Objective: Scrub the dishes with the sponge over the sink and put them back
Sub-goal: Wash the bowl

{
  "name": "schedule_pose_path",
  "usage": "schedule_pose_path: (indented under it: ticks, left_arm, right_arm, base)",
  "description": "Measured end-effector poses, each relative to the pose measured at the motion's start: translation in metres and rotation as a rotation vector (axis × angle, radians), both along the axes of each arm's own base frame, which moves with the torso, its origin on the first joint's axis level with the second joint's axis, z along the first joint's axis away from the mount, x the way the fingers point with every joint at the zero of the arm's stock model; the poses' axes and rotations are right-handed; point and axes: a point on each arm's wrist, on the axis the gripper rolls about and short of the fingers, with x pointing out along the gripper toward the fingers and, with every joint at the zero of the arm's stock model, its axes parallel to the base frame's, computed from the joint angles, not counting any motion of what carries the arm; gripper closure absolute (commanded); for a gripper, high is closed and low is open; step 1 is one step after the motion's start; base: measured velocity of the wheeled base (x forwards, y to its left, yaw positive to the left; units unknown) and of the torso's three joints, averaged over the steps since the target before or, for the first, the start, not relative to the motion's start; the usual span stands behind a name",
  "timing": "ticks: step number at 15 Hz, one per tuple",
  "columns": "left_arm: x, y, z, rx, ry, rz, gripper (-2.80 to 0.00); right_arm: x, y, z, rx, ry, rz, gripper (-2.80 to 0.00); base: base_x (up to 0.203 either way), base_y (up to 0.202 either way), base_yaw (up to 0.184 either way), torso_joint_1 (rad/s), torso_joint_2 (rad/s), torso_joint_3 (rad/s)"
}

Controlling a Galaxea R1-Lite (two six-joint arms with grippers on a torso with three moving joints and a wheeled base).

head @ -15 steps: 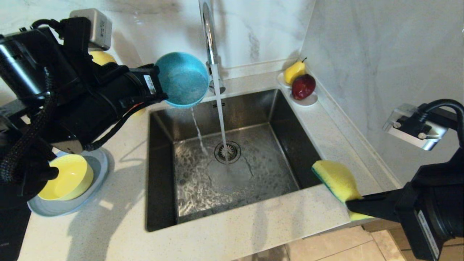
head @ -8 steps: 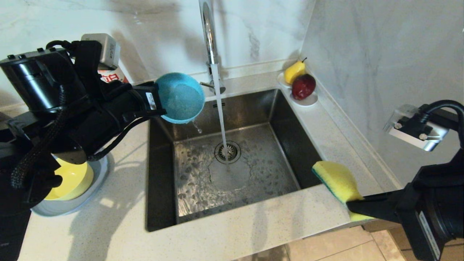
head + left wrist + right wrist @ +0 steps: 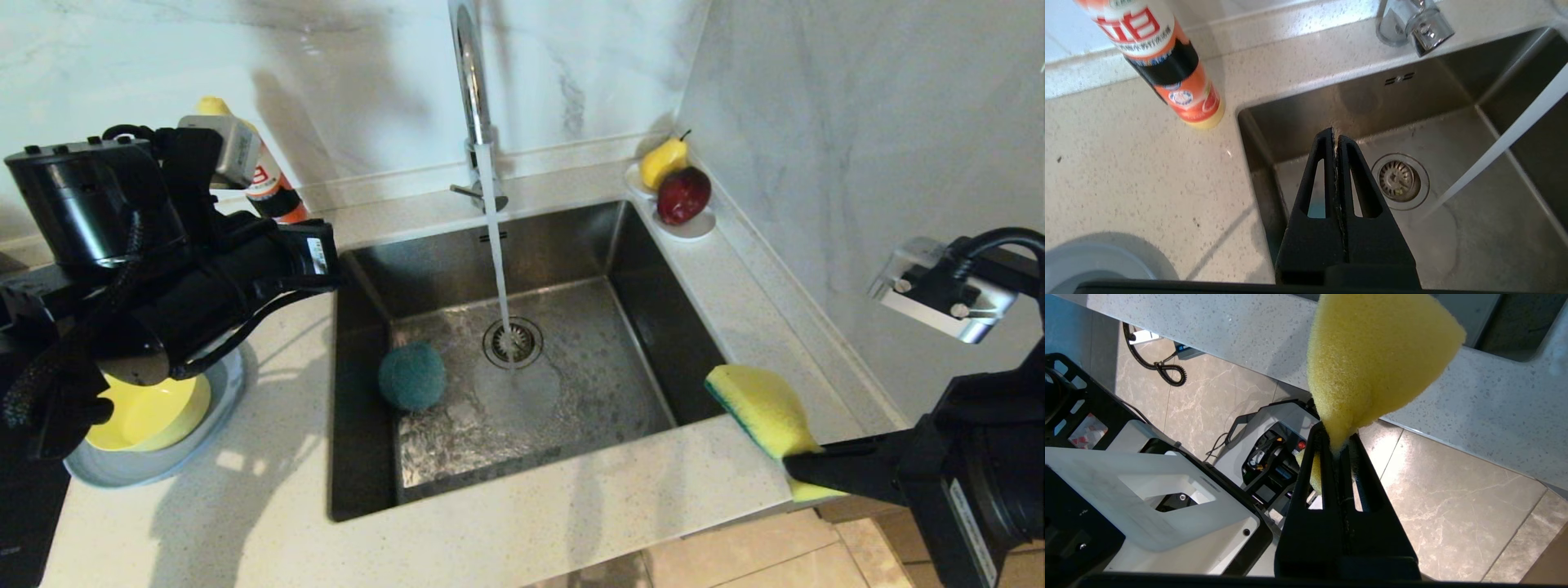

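Round teal bowl [image 3: 411,376] upturned in steel sink [image 3: 653,327]; left tool [image 3: 1335,136] pressed together; right tool [image 3: 1336,451] pinching foam sponge [image 3: 759,406].

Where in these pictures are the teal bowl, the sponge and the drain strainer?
teal bowl [image 3: 411,376], head view, its upturned underside.
sponge [image 3: 761,406], head view, its yellow face.
drain strainer [image 3: 1399,180], left wrist view, its centre.

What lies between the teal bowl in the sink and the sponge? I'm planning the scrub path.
In the head view, between the teal bowl and the sponge: the drain strainer, the water stream and wet sink floor.
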Motion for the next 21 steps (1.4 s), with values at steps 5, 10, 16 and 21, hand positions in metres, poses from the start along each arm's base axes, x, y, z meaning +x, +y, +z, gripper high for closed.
schedule_pose_path:
  ticks: [5, 10, 16, 21]
  left_arm:
    - [0.006, -0.001, -0.024, -0.056, 0.094, 0.006, 0.00]
    - [0.007, 0.000, -0.052, -0.106, 0.206, 0.021, 0.00]
    - [-0.001, 0.001, -0.075, -0.177, 0.294, 0.035, 0.00]
    - [-0.004, 0.001, -0.079, -0.208, 0.309, 0.037, 0.00]
  right_arm:
    - [-0.002, -0.003, -0.003, -0.007, 0.005, -0.002, 0.00]
    - [-0.003, -0.004, -0.003, -0.005, 0.004, -0.001, 0.00]
    - [-0.004, -0.006, -0.001, 0.000, -0.004, -0.002, 0.00]
    - [-0.003, -0.006, -0.005, -0.011, 0.007, -0.007, 0.00]
  base:
    - [0.000, 0.000, 0.000, 0.000, 0.00, 0.000]
    - [0.000, 0.000, 0.000, 0.000, 0.00, 0.000]
    - [0.000, 0.000, 0.000, 0.000, 0.00, 0.000]
    - [0.000, 0.000, 0.000, 0.000, 0.00, 0.000]
